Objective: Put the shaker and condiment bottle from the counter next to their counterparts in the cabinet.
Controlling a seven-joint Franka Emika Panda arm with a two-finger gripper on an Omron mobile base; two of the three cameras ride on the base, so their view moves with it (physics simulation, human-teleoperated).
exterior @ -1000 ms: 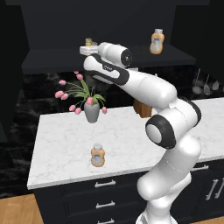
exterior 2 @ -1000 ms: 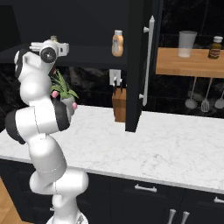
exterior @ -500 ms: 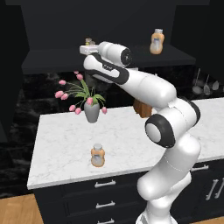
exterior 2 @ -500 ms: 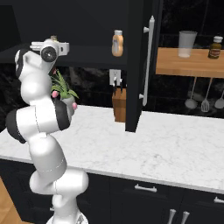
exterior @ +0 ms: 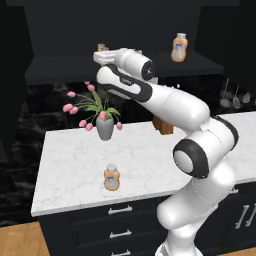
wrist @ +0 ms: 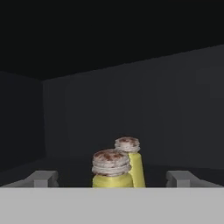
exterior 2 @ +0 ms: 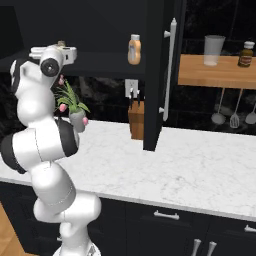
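Two unlabelled shakers [wrist: 111, 169], no legible writing.

Jaws of gripper [wrist: 111, 178] now spread wide, tips apart at lower left and lower right of hand view, no longer clamped on shaker [wrist: 111, 169]. Shaker now free on cabinet [exterior: 60, 67] shelf, just in front of its twin [wrist: 130, 158]. Arm pose barely shifted.
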